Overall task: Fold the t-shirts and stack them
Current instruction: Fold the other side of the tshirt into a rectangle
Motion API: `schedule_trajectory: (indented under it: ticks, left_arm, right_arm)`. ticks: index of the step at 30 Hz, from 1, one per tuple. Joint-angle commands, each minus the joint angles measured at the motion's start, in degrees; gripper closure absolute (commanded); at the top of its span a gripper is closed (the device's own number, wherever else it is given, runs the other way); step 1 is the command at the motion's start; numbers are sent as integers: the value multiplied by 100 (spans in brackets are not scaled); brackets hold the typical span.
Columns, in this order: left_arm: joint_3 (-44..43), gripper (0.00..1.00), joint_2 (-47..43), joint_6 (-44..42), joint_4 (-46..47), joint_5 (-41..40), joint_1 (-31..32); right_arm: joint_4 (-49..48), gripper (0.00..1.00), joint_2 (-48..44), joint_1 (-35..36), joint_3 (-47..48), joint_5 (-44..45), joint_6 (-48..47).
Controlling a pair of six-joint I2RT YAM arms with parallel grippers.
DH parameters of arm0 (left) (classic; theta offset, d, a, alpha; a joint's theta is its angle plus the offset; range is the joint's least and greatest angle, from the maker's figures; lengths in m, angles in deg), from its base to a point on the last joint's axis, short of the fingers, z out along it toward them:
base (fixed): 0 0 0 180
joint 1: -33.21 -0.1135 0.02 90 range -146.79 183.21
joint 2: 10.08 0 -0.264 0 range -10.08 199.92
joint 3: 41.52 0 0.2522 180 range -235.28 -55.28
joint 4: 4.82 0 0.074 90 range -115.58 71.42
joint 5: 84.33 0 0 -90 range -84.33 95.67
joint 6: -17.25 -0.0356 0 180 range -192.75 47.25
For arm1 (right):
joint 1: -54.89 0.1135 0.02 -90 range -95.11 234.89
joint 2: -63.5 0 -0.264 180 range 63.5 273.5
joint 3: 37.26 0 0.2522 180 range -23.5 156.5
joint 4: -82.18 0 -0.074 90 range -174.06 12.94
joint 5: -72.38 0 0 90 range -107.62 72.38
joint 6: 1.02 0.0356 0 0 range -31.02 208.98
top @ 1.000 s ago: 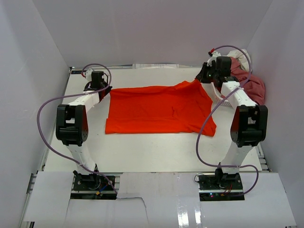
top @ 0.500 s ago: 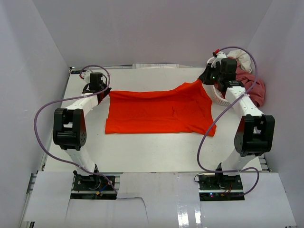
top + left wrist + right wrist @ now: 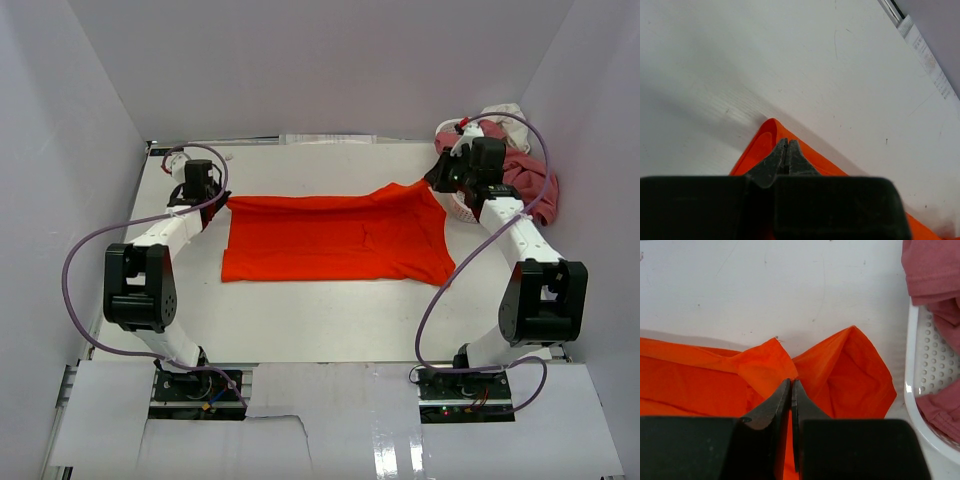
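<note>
You have the bright orange-red short-sleeved cloth t-shirt (image 3: 335,240) spread flat on the white table (image 3: 330,320), pinched at both far corners. Your left gripper (image 3: 785,150) is closed tight on the far-left corner, and the cloth's folded tip pokes out just past the fingertips. Your right gripper (image 3: 791,387) is closed on the bunched far-right corner, just beside the white perforated plastic basket (image 3: 935,370) that holds a dusty rose-pink cloth shirt (image 3: 932,270). Move both corners together, level and at equal tension, so the fold lands straight and the right corner clears the basket rim.
</note>
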Motion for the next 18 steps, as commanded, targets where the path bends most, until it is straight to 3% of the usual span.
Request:
schedule_trajectory:
  ticks: [1,18]
  left_arm:
    - [173,100,-370,75,-11,-170,-19]
    - [587,100,-361,137,94,-249,-19]
  right_arm:
    - [-183,92,-294,-74,-179,92,-1]
    - [-201,92,-593,-655,-988,224,350]
